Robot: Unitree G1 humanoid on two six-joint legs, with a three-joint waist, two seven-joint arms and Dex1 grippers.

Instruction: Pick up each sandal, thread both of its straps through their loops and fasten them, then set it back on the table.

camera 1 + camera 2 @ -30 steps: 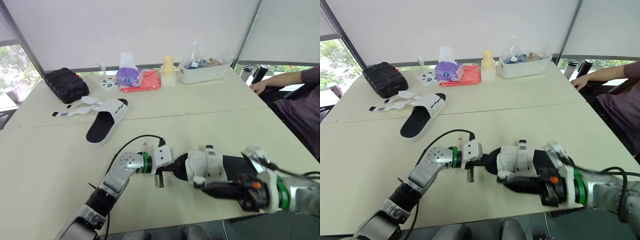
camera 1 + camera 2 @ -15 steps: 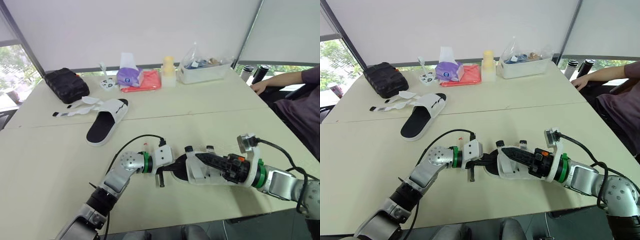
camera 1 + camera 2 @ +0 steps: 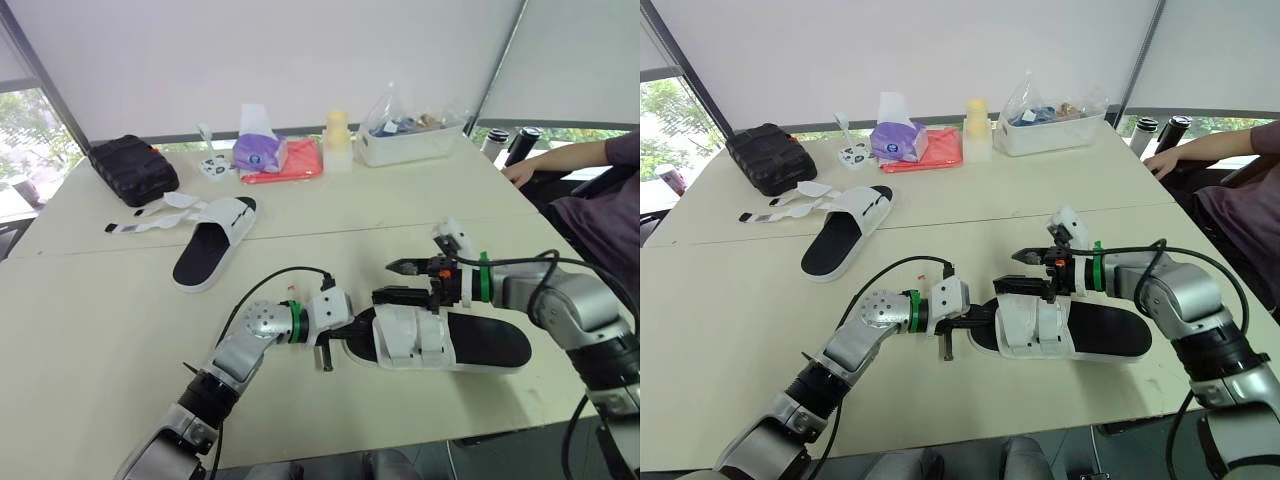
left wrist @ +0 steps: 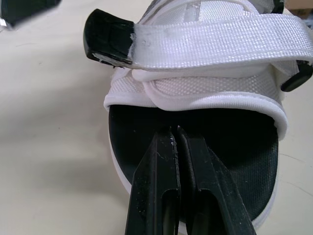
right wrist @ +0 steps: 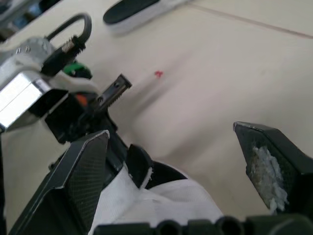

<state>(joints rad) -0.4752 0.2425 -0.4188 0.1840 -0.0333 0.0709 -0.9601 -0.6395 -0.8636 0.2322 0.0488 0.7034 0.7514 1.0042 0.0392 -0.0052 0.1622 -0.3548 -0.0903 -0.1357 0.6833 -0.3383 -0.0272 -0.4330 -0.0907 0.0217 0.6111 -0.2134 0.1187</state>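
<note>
Near the surface's [image 3: 90, 330] front edge lies a black-soled sandal [image 3: 470, 342], white straps [image 4: 205, 34] across it. Left gripper [image 3: 347, 334] fingers pressed together, gripping nothing, tips over the footbed at the toe opening. Right gripper [image 3: 398, 281] fingers spread wide, empty, just above the straps. Second sandal [image 3: 212, 240] sits toward the far-left corner, straps loose.

Purple tissue pack [image 3: 258, 152], a red pouch [image 3: 296, 166] beside it, a black quilted bag [image 3: 132, 170] further off. The nearer sandal [image 3: 212, 240] has white straps, black footbed; the farther sandal [image 3: 440, 340] white woven straps, black footbed. Cream table [image 3: 90, 330]
</note>
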